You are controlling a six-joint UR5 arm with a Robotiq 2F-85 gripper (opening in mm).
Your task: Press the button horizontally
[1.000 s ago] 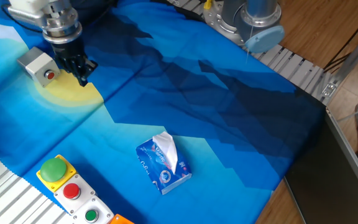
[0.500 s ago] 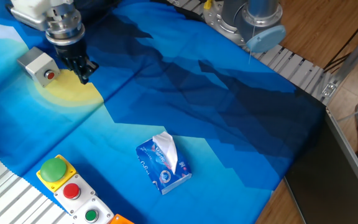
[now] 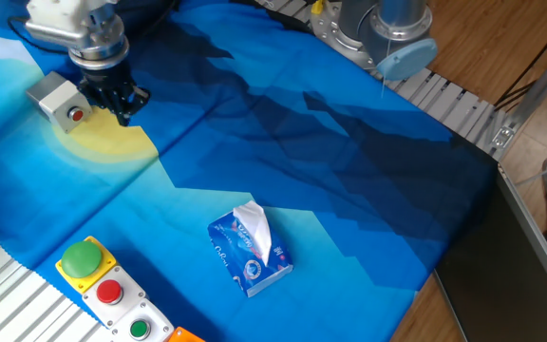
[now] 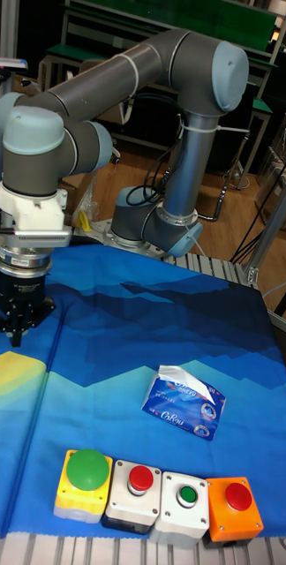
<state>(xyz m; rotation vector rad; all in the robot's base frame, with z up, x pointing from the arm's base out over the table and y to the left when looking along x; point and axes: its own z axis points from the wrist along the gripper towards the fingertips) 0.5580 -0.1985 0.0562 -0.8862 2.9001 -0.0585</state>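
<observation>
The button (image 3: 76, 115) is a small red disc in the right-facing side of a light-grey cube-shaped box (image 3: 53, 95), which stands on the yellow patch of the blue cloth at the far left. My gripper (image 3: 125, 116) hangs just right of the box, its black fingers pointing down at the cloth, a short gap from the button. In the tall fixed view the gripper (image 4: 17, 335) shows its fingers meeting in one tip, holding nothing. The box lies outside that view.
A blue tissue pack (image 3: 250, 252) lies mid-cloth. Along the front edge stand a yellow panel with a green dome (image 3: 84, 258), a white panel with a red button (image 3: 109, 292), a green-button panel (image 4: 187, 503) and an orange panel (image 4: 236, 508). The arm's base (image 3: 378, 28) is at the back.
The wrist has tilted, its upper body shifting right, and the fingertips have kept their height. They stay just right of the grey box.
</observation>
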